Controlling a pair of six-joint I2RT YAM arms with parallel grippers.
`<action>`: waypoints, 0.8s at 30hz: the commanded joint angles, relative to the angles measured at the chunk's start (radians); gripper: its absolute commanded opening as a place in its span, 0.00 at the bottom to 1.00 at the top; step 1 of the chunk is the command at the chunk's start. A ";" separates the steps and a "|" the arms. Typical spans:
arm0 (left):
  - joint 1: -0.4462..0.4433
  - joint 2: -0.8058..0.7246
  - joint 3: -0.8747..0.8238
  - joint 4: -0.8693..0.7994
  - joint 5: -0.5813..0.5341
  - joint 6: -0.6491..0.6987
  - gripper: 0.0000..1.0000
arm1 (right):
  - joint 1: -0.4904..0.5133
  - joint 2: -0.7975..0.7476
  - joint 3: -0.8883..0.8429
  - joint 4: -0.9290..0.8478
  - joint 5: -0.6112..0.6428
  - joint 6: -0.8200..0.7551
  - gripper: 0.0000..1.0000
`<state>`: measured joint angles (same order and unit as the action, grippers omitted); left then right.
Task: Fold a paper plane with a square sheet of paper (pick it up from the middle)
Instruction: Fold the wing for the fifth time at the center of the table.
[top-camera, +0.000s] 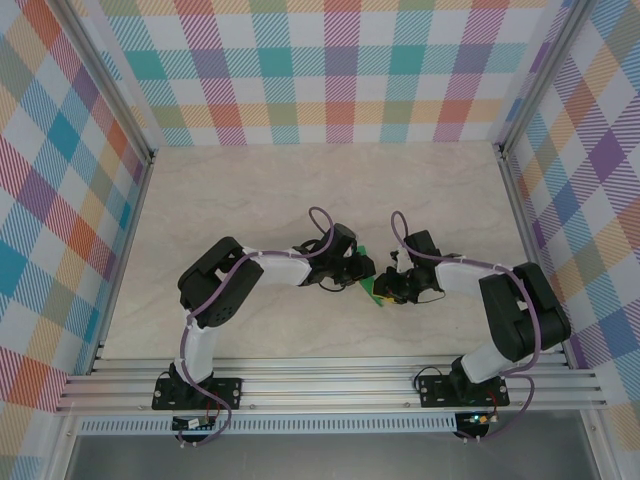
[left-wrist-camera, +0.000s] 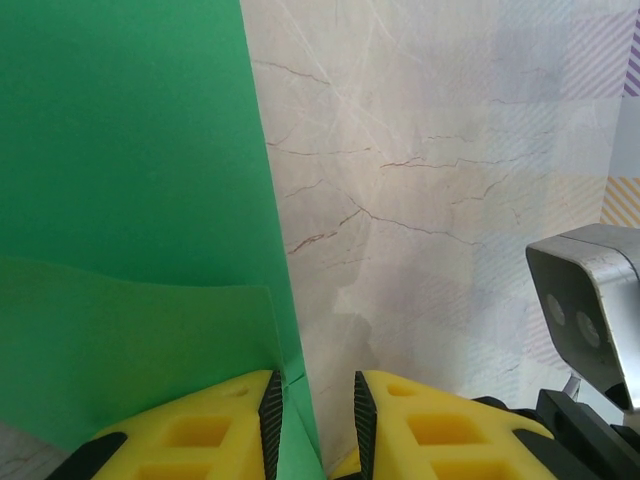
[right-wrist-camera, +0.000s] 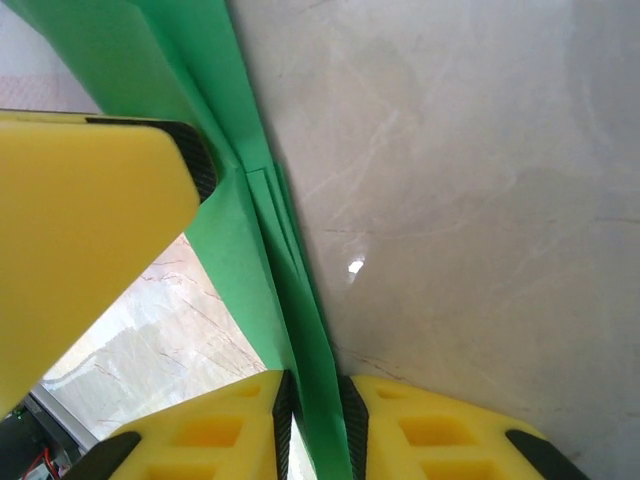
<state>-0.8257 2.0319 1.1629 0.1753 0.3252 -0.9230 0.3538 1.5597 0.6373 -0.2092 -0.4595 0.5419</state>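
Note:
The green sheet of paper (top-camera: 372, 287), folded into long layers, hangs just above the table between my two grippers at mid-table. My right gripper (top-camera: 388, 285) is part open around it: in the right wrist view the folded strip (right-wrist-camera: 270, 230) runs down between the pads (right-wrist-camera: 316, 420). My left gripper (top-camera: 362, 272) is mostly shut. In the left wrist view the paper (left-wrist-camera: 130, 200) lies against the left pad with a gap to the right pad (left-wrist-camera: 312, 420). One left finger (right-wrist-camera: 80, 230) presses against the paper's other side in the right wrist view.
The pale marble table (top-camera: 300, 190) is walled by checked panels, with aluminium rails (top-camera: 330, 385) at the near edge. The right arm's silver camera housing (left-wrist-camera: 590, 310) sits close beside my left gripper.

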 joint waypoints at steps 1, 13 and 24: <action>0.006 0.016 0.022 -0.033 0.020 0.016 0.28 | 0.028 0.092 -0.012 -0.020 0.016 0.000 0.23; 0.007 0.022 0.028 -0.062 0.005 0.013 0.28 | 0.042 0.072 -0.025 -0.061 0.044 0.035 0.24; 0.007 0.028 0.034 -0.068 0.014 0.018 0.28 | 0.040 -0.173 0.027 -0.131 0.071 0.012 0.25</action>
<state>-0.8257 2.0380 1.1774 0.1486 0.3290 -0.9226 0.3901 1.4071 0.6491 -0.3157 -0.3767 0.5629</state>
